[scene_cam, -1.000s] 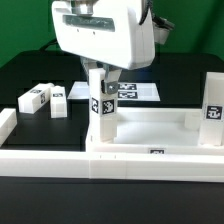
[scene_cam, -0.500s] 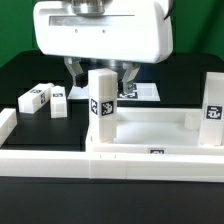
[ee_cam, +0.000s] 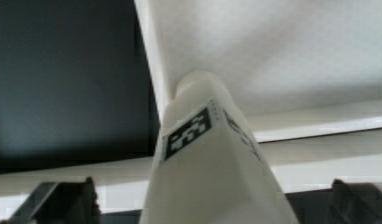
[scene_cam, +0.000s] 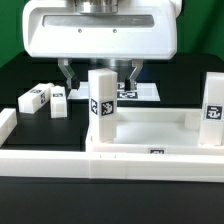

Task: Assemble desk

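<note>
The white desk top (scene_cam: 150,131) lies tray-like on the black table. One tag-marked leg (scene_cam: 101,105) stands upright in its corner at the exterior view's left, another leg (scene_cam: 213,108) stands upright at the right corner. My gripper (scene_cam: 100,72) hovers over the left leg, open, its dark fingertips (scene_cam: 68,73) apart on either side of the leg's top and not touching it. In the wrist view the leg (ee_cam: 206,150) rises between my open gripper (ee_cam: 209,205) fingers (ee_cam: 63,203), with the desk top (ee_cam: 277,50) behind it. Two loose legs (scene_cam: 35,97) (scene_cam: 58,102) lie at the left.
The marker board (scene_cam: 138,91) lies flat behind the desk top. Long white border rails run along the front (scene_cam: 50,161) and the left edge (scene_cam: 5,124) of the table.
My gripper has let go of the left leg and opened its fingers wide. The leg stays upright in its corner socket.
</note>
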`<state>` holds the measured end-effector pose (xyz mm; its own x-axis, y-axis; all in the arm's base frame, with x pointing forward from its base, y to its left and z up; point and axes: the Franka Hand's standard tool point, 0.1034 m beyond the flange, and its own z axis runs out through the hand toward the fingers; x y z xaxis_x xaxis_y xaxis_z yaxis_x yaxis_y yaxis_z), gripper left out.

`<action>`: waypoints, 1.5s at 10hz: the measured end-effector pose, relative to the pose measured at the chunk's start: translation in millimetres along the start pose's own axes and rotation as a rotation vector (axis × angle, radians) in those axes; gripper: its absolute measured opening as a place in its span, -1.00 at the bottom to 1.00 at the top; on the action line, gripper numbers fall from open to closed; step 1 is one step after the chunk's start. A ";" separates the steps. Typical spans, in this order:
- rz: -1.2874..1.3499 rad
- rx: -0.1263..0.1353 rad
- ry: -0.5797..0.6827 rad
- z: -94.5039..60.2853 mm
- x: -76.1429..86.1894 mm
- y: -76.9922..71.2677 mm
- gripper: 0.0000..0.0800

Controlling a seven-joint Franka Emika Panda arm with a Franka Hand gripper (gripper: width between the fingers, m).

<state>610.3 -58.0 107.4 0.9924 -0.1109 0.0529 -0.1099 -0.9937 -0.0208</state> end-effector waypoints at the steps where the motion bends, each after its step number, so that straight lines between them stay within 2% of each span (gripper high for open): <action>1: -0.111 -0.002 0.002 -0.9 1.1 1.2 0.62; 6: -0.480 -0.008 0.002 -0.2 1.8 0.6 0.62; 8: -0.479 -0.008 0.001 0.4 1.6 0.9 -0.02; 9: -0.479 -0.007 0.001 0.4 1.5 0.9 -0.02; 10: -0.470 -0.007 0.001 0.4 1.5 0.9 -0.28; 13: -0.430 -0.005 0.001 0.4 1.5 0.7 -0.28; 15: -0.197 -0.003 0.004 -1.0 2.0 -1.1 -0.28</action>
<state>612.4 -57.2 108.5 0.9946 0.0854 0.0596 0.0859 -0.9963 -0.0062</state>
